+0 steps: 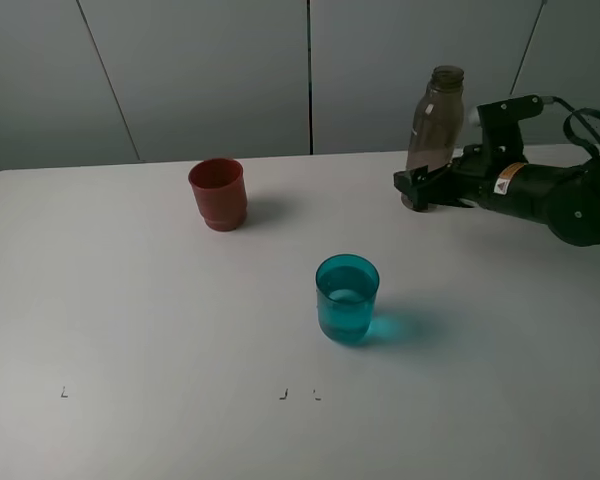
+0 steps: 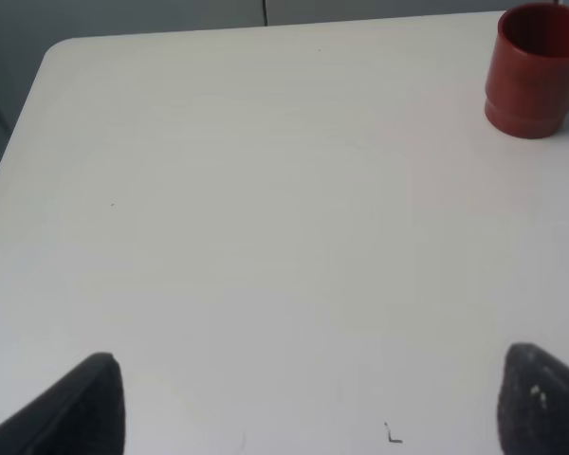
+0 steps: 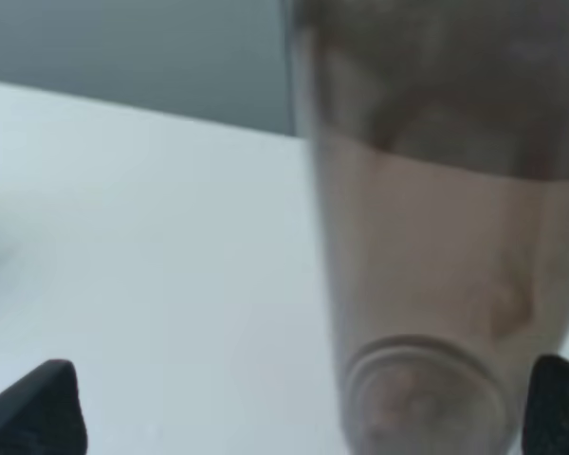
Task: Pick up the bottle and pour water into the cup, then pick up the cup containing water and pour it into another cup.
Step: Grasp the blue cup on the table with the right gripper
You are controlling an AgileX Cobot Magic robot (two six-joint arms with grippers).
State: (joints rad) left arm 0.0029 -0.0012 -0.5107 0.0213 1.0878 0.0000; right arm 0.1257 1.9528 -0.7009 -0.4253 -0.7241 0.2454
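Right pincer [image 1: 418,188], seen from the high camera, is spread wide at the foot of the tall, translucent, smoky grey-brown plastic bottle [image 1: 435,125] and clamps nothing. The bottle is upright and capless at the far right of the white table [image 1: 130,320]. The translucent teal-blue plastic tumbler [image 1: 347,298] sits near the table's middle, well apart from the bottle, with water showing in it. The opaque red-brown plastic cup with a stepped base [image 1: 218,193] stands further back and to the left, apart from both.

From the left wrist, the left pincer [image 2: 322,403] is wide open over bare table, with the red cup [image 2: 536,71] well beyond it.

From the right wrist, the bottle [image 3: 436,265] rests on its base between the parted fingertips, nearer one of them; whether it touches that pad I cannot tell.

Judging by the filled tumbler, the first pour is done and the bottle is being left behind. The next move calls for backing clear without tipping it, then a level grip on the tumbler to carry it to the red cup.
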